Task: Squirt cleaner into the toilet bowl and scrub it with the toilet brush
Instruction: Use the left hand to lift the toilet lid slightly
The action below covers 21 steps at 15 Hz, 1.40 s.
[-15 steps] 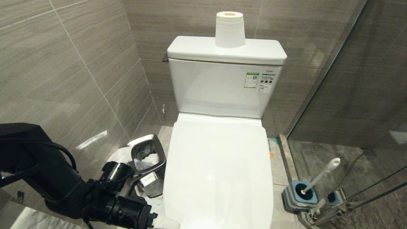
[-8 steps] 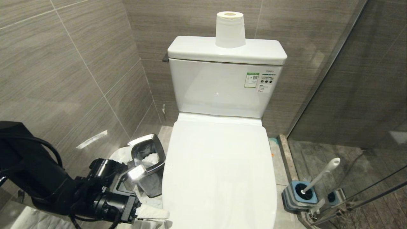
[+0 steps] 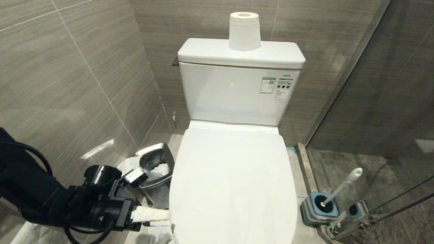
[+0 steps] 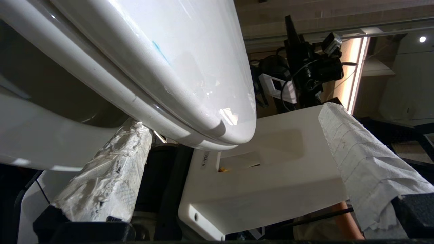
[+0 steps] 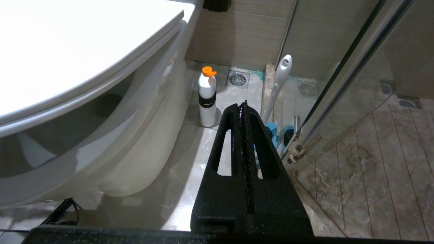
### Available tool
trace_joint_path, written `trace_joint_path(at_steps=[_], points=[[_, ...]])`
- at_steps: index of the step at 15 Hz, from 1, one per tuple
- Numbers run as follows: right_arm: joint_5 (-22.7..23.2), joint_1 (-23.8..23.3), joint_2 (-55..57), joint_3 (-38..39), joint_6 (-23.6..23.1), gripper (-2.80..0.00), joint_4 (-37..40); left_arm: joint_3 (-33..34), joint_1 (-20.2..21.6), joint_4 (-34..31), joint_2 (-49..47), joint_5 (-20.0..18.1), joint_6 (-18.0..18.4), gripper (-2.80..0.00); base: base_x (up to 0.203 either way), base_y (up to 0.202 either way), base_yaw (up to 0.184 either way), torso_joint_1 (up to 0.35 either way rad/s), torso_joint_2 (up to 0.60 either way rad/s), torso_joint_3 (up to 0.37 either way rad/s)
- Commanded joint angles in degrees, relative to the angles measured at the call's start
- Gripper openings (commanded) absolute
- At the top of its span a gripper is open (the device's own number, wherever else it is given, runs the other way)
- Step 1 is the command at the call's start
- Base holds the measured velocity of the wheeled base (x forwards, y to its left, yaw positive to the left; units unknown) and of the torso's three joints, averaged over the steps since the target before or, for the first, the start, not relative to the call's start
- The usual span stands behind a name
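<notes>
The toilet bowl [image 3: 288,217] has its white lid [image 3: 234,183] partly raised, and the basin shows beneath it. My left gripper [image 3: 154,218] is open at the lid's front-left edge. Its fingers are wrapped in white paper. In the left wrist view this gripper [image 4: 234,118] straddles the lid's front edge [image 4: 203,112], one finger [image 4: 108,169] under the rim. A small turquoise streak of cleaner [image 4: 159,51] marks the lid. The toilet brush [image 3: 342,188] stands in its blue-and-grey base [image 3: 318,206] on the right. My right gripper [image 5: 242,105] is shut and empty, low beside the bowl.
A steel waste bin [image 3: 156,169] stands right behind my left gripper, against the tiled wall. A white bottle with an orange cap [image 5: 207,98] stands on the floor beside the bowl. A paper roll [image 3: 244,32] sits on the tank. A glass shower partition [image 3: 373,118] closes the right side.
My left arm has risen and its wrist has turned, so the wrapped fingers now point at the lid's front-left edge. The lid's front looks slightly larger in view.
</notes>
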<state>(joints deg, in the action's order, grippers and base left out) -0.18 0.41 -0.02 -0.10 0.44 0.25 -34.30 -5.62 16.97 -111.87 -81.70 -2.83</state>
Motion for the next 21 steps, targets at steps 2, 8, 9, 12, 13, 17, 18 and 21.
trace_joint_path(at_steps=[2, 8, 9, 12, 13, 17, 18, 21], points=[[0.0, 0.02, 0.02, 0.01, 0.0, -2.8, 0.01, 0.02, 0.64, -0.39, 2.05, -1.6, -0.3, 0.0, 0.0, 0.0, 0.0, 0.0, 0.0, 0.0], [0.0, 0.02, -0.05, 0.01, 0.0, -2.8, 0.01, 0.11, 0.61, -3.43, 7.12, -2.79, -1.57, 0.0, 0.0, 0.0, 0.0, 0.0, 0.0, 0.0], [0.0, 0.02, 0.02, 0.01, 0.0, -2.8, 0.01, 0.06, 0.53, -3.43, 8.17, -2.78, -1.67, 0.0, 0.0, 0.0, 0.0, 0.0, 0.0, 0.0], [0.0, 0.02, 0.02, 0.01, 0.0, -2.8, 0.01, 0.03, -1.65, -3.6, 9.67, -2.76, -1.92, 0.0, 0.0, 0.0, 0.0, 0.0, 0.0, 0.0], [0.0, 0.02, 0.02, 0.01, 0.0, -2.8, 0.01, 0.03, -2.53, -3.61, 10.07, -2.76, -1.92, 0.0, 0.0, 0.0, 0.0, 0.0, 0.0, 0.0], [0.0, 0.02, 0.02, 0.01, 0.0, -2.8, 0.01, -0.06, -3.52, -3.61, 10.45, -2.76, -2.01, 0.0, 0.0, 0.0, 0.0, 0.0, 0.0, 0.0], [0.0, 0.02, 0.02, 0.01, 0.0, -2.8, 0.01, -0.06, -3.52, -3.61, 10.45, -2.76, -2.01, 0.0, 0.0, 0.0, 0.0, 0.0, 0.0, 0.0], [0.0, 0.02, 0.02, 0.01, 0.0, -2.8, 0.01, -0.47, -3.43, -3.52, 10.53, -2.97, -2.13, 0.0, 0.0, 0.0, 0.0, 0.0, 0.0, 0.0]])
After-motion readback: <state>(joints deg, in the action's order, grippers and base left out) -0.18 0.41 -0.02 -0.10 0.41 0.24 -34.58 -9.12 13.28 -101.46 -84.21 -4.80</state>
